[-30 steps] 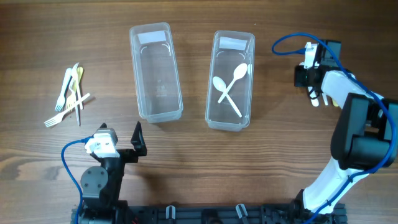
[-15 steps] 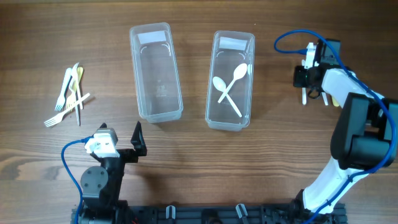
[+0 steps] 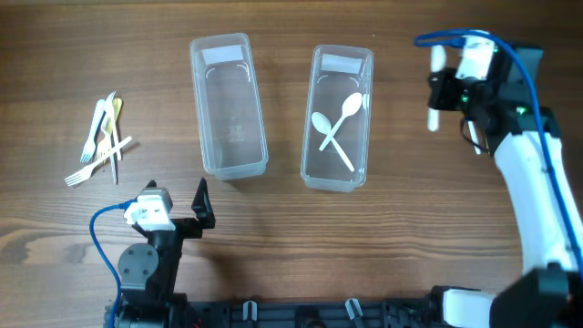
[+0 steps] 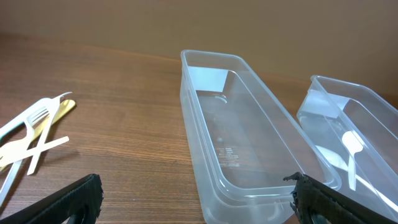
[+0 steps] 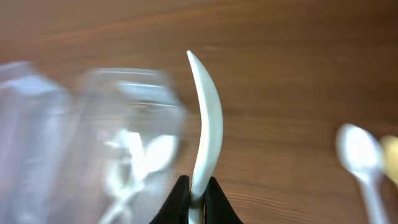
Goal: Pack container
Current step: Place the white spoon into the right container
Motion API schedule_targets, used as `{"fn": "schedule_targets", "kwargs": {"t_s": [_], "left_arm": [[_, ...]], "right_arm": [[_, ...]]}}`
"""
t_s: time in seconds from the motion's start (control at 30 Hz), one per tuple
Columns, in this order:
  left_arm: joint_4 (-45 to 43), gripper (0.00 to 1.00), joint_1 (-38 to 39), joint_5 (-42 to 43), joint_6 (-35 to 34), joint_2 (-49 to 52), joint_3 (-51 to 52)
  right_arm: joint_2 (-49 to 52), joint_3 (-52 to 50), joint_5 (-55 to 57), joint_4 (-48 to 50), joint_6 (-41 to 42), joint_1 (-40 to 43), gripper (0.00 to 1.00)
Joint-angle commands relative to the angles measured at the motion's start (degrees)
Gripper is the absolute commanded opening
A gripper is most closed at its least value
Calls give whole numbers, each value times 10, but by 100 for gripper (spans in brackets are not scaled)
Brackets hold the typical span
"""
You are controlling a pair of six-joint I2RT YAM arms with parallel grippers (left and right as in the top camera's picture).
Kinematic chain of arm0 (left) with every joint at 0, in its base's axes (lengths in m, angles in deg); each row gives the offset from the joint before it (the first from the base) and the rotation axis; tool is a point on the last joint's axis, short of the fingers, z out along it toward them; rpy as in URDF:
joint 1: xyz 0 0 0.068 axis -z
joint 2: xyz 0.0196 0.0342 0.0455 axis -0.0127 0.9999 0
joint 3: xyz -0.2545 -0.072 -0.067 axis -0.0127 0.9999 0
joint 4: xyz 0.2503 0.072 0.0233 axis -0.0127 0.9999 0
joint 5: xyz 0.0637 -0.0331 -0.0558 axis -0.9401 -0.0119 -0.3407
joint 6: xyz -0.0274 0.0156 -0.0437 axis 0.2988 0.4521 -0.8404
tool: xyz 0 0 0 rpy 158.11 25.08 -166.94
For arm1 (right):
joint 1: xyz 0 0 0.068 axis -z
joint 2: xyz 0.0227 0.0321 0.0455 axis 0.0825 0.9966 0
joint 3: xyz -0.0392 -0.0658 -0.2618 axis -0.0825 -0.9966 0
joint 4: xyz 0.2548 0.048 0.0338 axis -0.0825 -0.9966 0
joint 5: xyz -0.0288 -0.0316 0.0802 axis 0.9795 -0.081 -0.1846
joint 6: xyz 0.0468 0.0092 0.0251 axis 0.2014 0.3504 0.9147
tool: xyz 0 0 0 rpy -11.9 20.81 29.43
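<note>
My right gripper (image 3: 444,94) is shut on a white plastic spoon (image 3: 435,91) and holds it in the air, right of the right clear container (image 3: 308,146). In the right wrist view the jaws (image 5: 198,200) pinch the spoon's handle (image 5: 206,118), with the blurred container (image 5: 74,112) behind at the left. That container holds two white spoons (image 3: 333,129). The left clear container (image 3: 228,118) is empty. My left gripper (image 3: 178,199) is open and empty near the front edge, its jaws (image 4: 196,208) facing the empty container (image 4: 236,143).
A pile of white and yellowish forks (image 3: 102,141) lies at the far left, also in the left wrist view (image 4: 31,134). More spoons (image 5: 364,165) lie on the wood at the right in the right wrist view.
My right gripper has risen off the table with the white spoon and drifted slightly left, toward the right container. The left arm has not moved.
</note>
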Motion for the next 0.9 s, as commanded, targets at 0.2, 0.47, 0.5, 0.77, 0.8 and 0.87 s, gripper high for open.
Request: {"fn": "schedule_targets", "kwargs": {"t_s": [0.2,0.47,0.5,0.77,0.8,0.87], "left_arm": [[-2,100,-3,9,13,-5,3],[-2,100,-3,9,13,-5,3],[-2,100,-3,9,13,-5,3],[-2,100,-3,9,13,-5,3],[-2,100,-3,9,13,-5,3],[-2,100,-3,9,13,-5,3]], "right_arm": [[30,-9,-10,39,100,-180,4],[87,-9,-5,48,117,-210,43],[87,-9,-5,48,112,-210,45],[17,18,46,13,67,-163,55],[-10,24,54,-1,45,-136,56],[-52,25,76,-20,2,-92,56]]}}
